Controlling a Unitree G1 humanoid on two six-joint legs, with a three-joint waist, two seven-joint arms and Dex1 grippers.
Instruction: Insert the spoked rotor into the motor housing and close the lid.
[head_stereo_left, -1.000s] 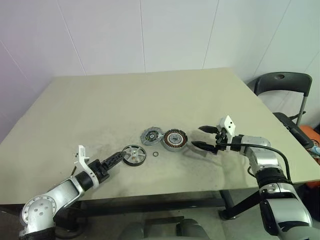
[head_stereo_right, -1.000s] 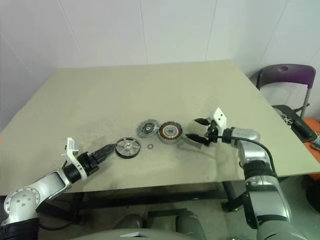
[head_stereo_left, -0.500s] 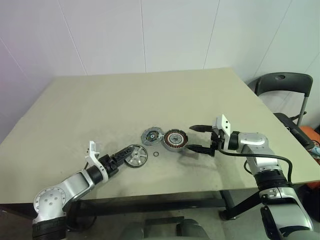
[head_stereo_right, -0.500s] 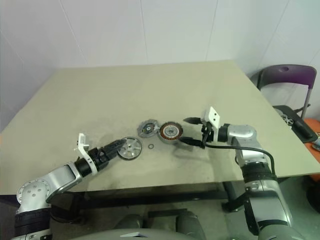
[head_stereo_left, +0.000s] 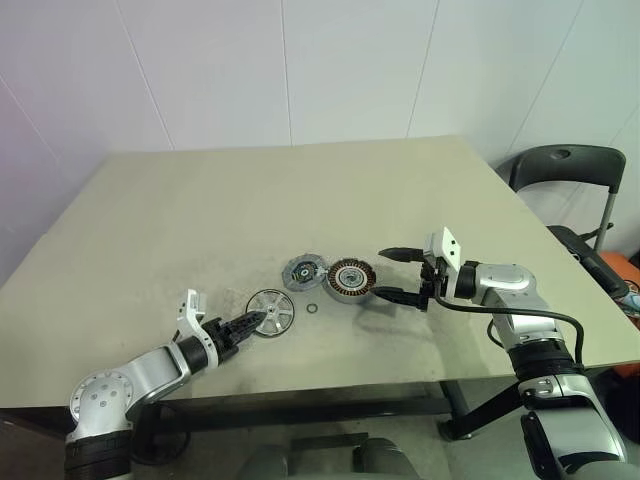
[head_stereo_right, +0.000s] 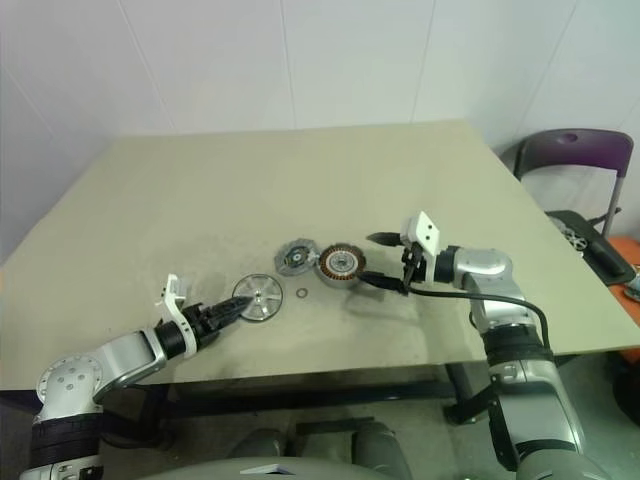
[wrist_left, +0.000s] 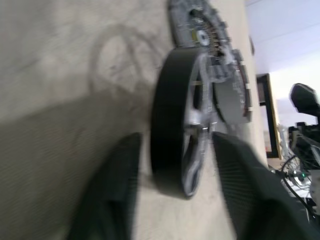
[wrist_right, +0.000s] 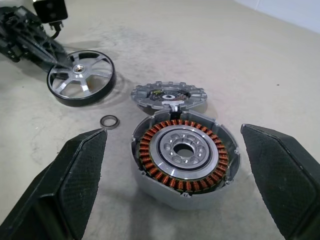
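Left jaws closed in on spoked rotor (head_stereo_left: 270, 311), tiny ring (head_stereo_left: 311, 308) beside

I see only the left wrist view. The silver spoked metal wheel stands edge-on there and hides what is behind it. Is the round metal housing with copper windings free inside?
Observer: Yes. The silver round motor housing lies with its copper windings facing up, and its pale centre holds nothing.
Operator: Is anything small lying near the spoked wheel?
Observer: A tiny thin dark ring lies between the spoked wheel and the motor housing, touching neither.
Operator: Where is the right gripper?
Observer: The right gripper is at the motor housing, its fingers open wide, one on each side, not touching it.
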